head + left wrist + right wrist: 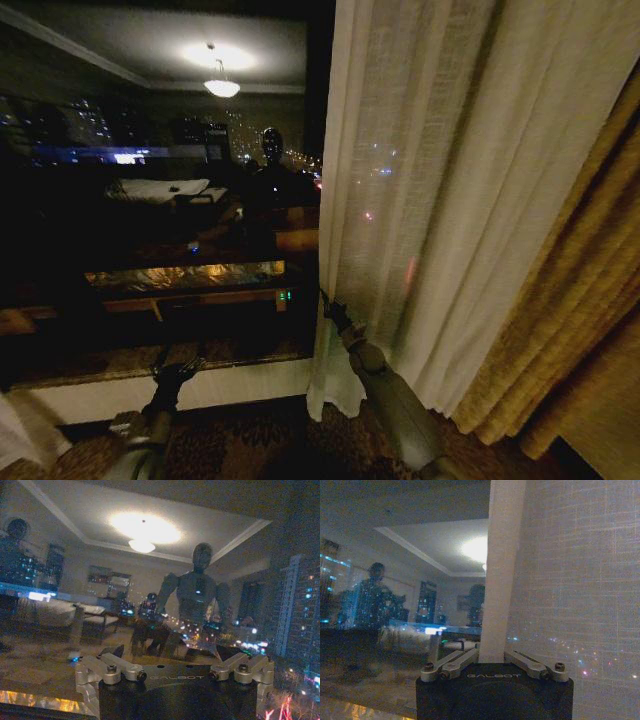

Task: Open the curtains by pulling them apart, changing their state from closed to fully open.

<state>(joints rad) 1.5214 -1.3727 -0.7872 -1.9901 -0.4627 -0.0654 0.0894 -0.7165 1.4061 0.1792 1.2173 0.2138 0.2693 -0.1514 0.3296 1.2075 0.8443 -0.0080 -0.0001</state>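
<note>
The right sheer cream curtain [440, 200] hangs from the middle of the window to the right. My right gripper [328, 303] is at its inner hem, low down. In the right wrist view the gripper [492, 654] is shut on that hem [502, 580], and the fabric rises straight up from between the jaws. My left gripper [175, 368] hangs low in front of the bare dark glass. The left wrist view shows it [172, 652] open with nothing between the jaws. A bit of white fabric [15, 435] sits at the bottom left corner.
Thick golden drapes [570, 330] hang right of the sheer panel. The dark window glass [160, 200] reflects the room, a ceiling lamp and the robot. A white sill [240, 385] runs below the glass, above patterned carpet [270, 440].
</note>
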